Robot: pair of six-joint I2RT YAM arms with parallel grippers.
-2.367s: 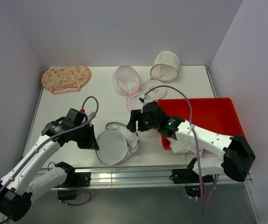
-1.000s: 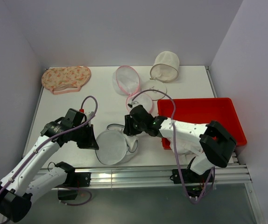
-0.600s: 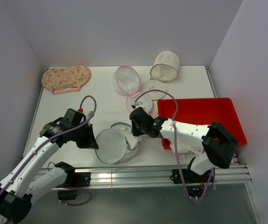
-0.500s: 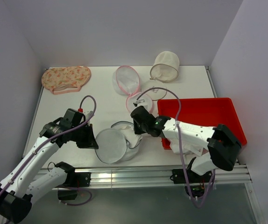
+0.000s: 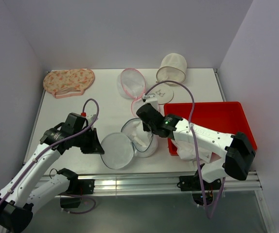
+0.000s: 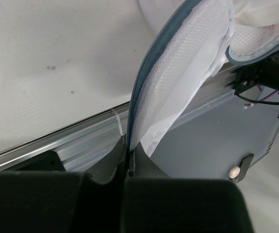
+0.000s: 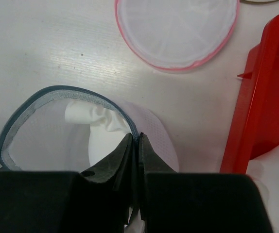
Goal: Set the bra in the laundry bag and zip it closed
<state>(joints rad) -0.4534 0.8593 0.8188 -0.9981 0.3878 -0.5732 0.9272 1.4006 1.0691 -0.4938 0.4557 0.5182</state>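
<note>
The left gripper [image 6: 128,147] was pinched tight on the dark blue-grey zipper rim of the laundry bag [image 5: 116,152], holding one mesh dome half just at the near edge of the table [image 5: 76,104]. The right gripper [image 7: 138,139] had its fingers nearly together on the rim of the other half, which stood raised and open beside the first. The bra [image 7: 99,122] lay bunched inside that opened half, its white fabric showing under the rim. A red tray [image 5: 217,119] sat just right of the bag, with a pink-rimmed mesh bag [image 5: 132,81] and a peach floral bag [image 5: 69,80] further back.
</note>
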